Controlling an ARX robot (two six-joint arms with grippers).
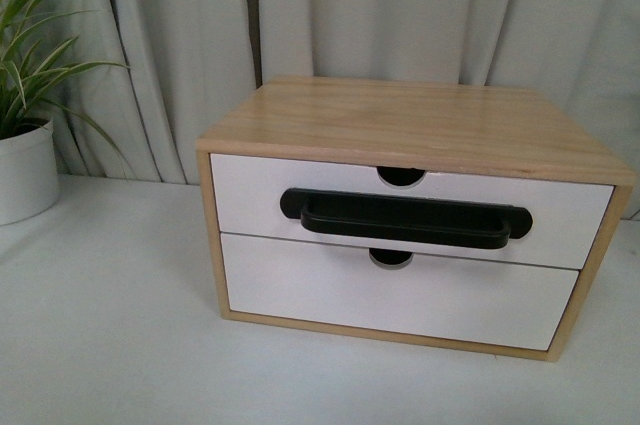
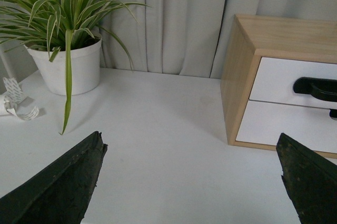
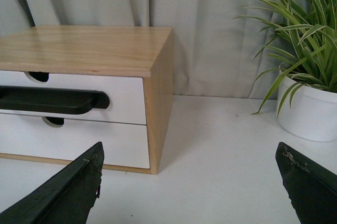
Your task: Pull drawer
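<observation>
The white-fronted wooden drawer with a long black bar handle is the upper of two drawers in a light wooden cabinet. It is shut flush, so its contents are hidden. Below it is one plain white handle-less drawer, also shut. The cabinet stands on a white table. A white round pot to one side and a second white pot to the other each hold a green striped plant. My left fingers and right fingers are spread wide, holding nothing, apart from the cabinet.
</observation>
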